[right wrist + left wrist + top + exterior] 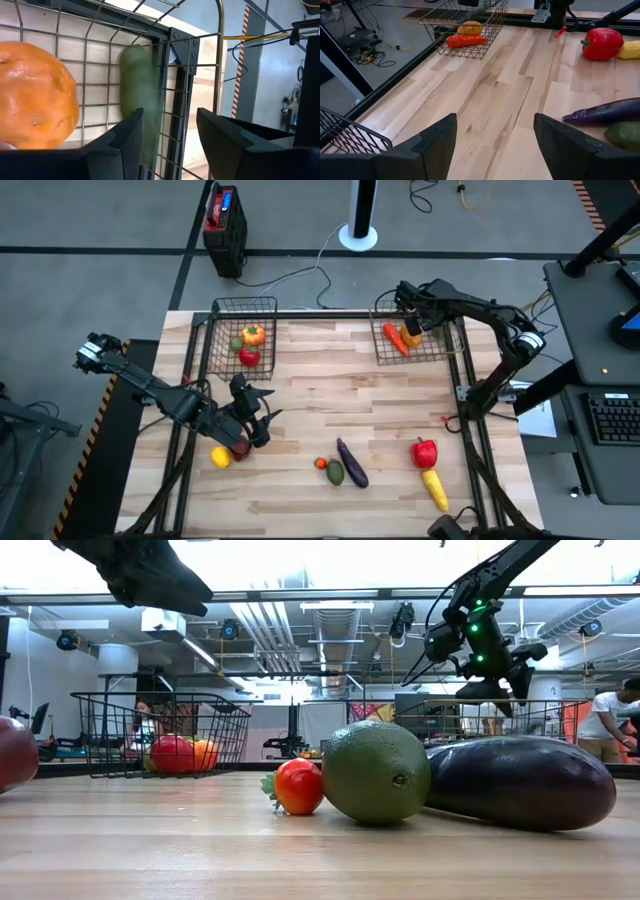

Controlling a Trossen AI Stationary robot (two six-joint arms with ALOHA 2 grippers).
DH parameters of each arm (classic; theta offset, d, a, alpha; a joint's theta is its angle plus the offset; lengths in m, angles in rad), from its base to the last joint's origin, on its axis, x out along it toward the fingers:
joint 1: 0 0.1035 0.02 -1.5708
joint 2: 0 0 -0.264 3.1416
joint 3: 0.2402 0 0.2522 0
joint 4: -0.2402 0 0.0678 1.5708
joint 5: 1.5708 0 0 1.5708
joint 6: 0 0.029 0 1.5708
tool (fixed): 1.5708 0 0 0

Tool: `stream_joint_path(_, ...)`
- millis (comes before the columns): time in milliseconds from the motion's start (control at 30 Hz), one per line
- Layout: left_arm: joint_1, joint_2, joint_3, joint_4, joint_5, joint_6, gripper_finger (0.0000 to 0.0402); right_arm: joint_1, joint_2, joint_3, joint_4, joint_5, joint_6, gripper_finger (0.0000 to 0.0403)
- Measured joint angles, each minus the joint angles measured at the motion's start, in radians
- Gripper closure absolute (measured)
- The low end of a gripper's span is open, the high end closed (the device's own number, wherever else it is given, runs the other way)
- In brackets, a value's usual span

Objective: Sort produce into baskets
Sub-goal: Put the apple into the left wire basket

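Note:
My left gripper is open and empty over the table's near left, just right of a red apple and a lemon that lie on the wood. My right gripper is open over the right wire basket, which holds a carrot and an orange. A blurred green cucumber is falling into that basket, just released by my right fingers. The left basket holds a yellow-orange pepper and a red fruit.
An eggplant, a green fruit and a small tomato lie at the near middle. A red pepper and a yellow corn lie near right. Bare wood lies between the baskets. People show in the room behind.

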Motion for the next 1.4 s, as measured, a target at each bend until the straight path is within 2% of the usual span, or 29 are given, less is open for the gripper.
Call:
stream_joint_path(667,0.0,0.0,0.0,0.0,0.015,-0.031,0.0155,0.037,-0.007,0.015,0.021,-0.008,-0.056,0.0218)
stream_joint_path(800,0.0,0.0,0.0,-0.001,0.101,-0.061,0.0155,0.081,-0.016,0.046,0.022,-0.008,-0.059,0.022)
stream_joint_path(1033,-0.01,0.0,0.007,-0.064,0.276,-0.207,0.0155,0.186,-0.037,0.099,0.022,-0.008,-0.059,0.0219)
stream_joint_path(1233,-0.023,0.0,0.075,-0.255,0.416,-0.35,0.0155,0.287,-0.038,0.115,0.038,-0.01,-0.051,0.0219)
stream_joint_path(1400,-0.049,0.0,0.161,-0.45,0.523,-0.53,0.0155,0.378,-0.038,0.115,0.092,-0.065,-0.051,0.0219)
